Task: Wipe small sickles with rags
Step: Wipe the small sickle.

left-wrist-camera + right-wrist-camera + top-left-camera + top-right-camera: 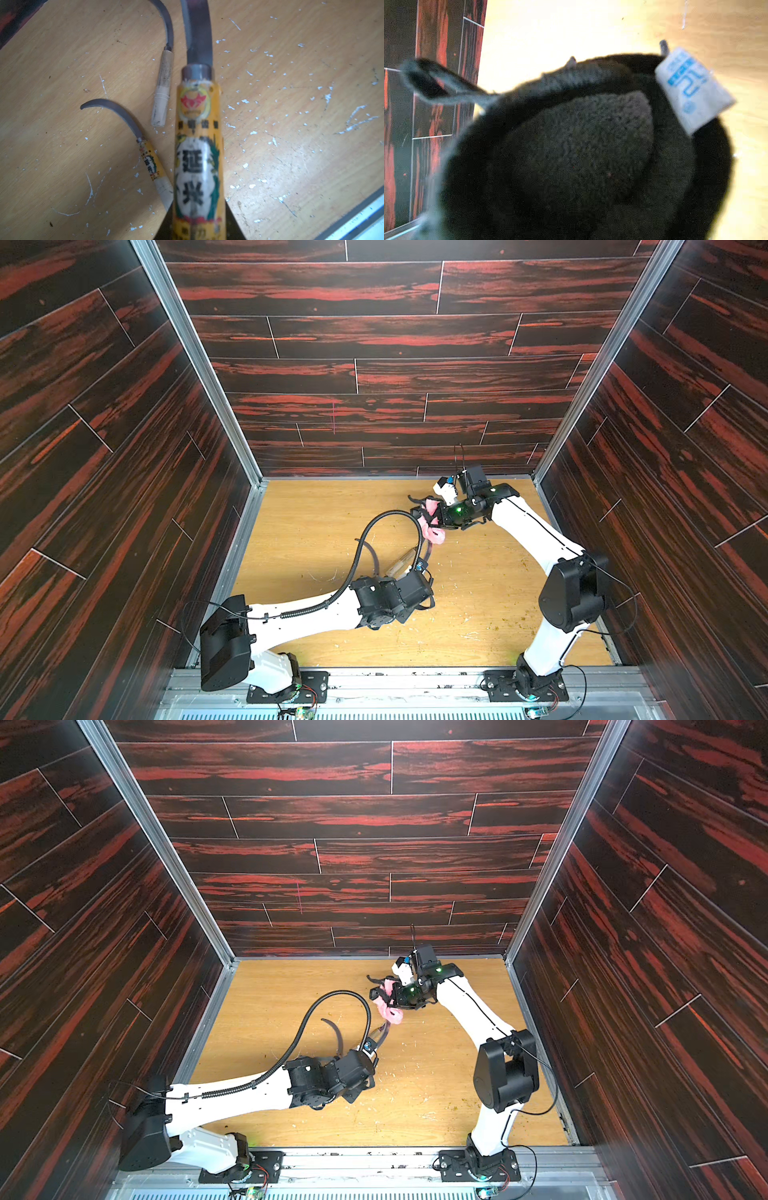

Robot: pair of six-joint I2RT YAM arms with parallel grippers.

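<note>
Your left hand (371,1046) is gripping tight the yellow-labelled, wooden-handled small sickle (197,145), its long axis running away toward the fluffy pink rag (392,1014) that your closed right hand (382,994) is dangling by the dark curved blade (198,35).

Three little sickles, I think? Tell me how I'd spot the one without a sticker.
Start at the wooden table in the left wrist view, where the held sickle fills the middle. Two more lie flat beside it: the labelled sickle and the plain sickle. The plain one alone has a bare wooden handle with no yellow label.
</note>
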